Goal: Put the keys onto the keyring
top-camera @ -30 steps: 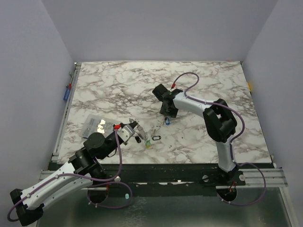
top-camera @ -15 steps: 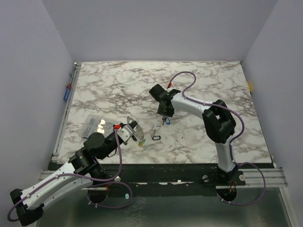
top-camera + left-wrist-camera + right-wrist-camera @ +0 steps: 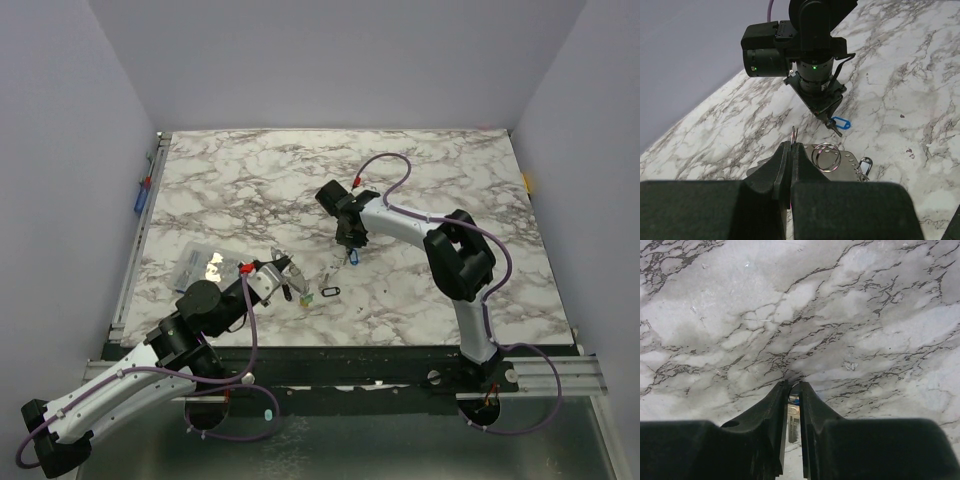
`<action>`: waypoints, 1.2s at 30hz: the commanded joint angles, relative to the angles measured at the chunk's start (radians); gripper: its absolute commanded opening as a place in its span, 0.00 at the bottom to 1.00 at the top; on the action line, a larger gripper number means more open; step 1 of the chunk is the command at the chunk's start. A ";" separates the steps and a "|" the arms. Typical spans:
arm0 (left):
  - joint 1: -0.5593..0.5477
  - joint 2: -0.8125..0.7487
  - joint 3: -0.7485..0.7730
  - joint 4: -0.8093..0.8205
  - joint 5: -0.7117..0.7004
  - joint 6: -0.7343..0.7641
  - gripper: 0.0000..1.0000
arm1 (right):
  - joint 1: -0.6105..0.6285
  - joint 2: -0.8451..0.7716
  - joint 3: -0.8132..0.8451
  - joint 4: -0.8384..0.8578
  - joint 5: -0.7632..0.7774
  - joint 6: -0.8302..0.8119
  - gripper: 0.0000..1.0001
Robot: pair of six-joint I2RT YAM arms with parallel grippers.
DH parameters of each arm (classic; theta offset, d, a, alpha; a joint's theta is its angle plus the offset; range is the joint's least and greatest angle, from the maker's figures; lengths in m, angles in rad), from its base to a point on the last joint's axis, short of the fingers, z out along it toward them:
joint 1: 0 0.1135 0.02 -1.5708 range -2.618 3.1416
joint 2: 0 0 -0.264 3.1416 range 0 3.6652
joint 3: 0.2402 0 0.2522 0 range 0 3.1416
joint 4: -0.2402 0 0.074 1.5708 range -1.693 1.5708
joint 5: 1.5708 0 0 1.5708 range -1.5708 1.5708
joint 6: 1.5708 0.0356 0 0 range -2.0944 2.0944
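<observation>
My left gripper (image 3: 290, 282) is shut on the keyring (image 3: 794, 133), a thin wire loop seen edge-on that sticks out past the fingertips (image 3: 785, 150). A second silvery split ring (image 3: 826, 156) lies on a grey perforated plate (image 3: 847, 172) just beyond, beside a small clear-headed key tag (image 3: 865, 164). My right gripper (image 3: 347, 243) points down at the table and is closing on the blue-tagged key (image 3: 840, 122), which also shows in the top view (image 3: 350, 257). The key's metal shows between my right fingers (image 3: 799, 402). A green-yellow key (image 3: 309, 298) hangs from my left gripper.
A small black oval ring (image 3: 331, 292) lies on the marble between the two grippers. A clear plastic bag (image 3: 197, 262) lies to the left of my left arm. The marble table (image 3: 450, 170) ends in a rail at the left edge.
My right wrist has shifted slightly left and turned over the blue key. My left gripper has barely moved and stays shut on the wire loop.
</observation>
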State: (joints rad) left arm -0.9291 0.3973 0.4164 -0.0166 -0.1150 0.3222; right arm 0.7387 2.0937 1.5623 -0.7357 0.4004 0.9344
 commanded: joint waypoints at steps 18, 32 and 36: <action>0.003 -0.004 -0.008 0.059 0.025 -0.003 0.00 | 0.007 -0.058 -0.058 0.083 0.040 -0.111 0.01; 0.004 -0.001 -0.009 0.058 0.012 -0.001 0.00 | 0.006 -0.420 -0.430 0.525 -0.179 -0.311 0.01; 0.004 0.000 -0.010 0.058 0.009 -0.001 0.00 | 0.007 -0.503 -0.510 0.650 -0.292 -0.370 0.01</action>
State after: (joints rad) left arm -0.9291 0.3977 0.4164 -0.0051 -0.1150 0.3222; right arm 0.7387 1.6573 1.1175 -0.2630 0.2520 0.6453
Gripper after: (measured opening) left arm 0.017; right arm 0.016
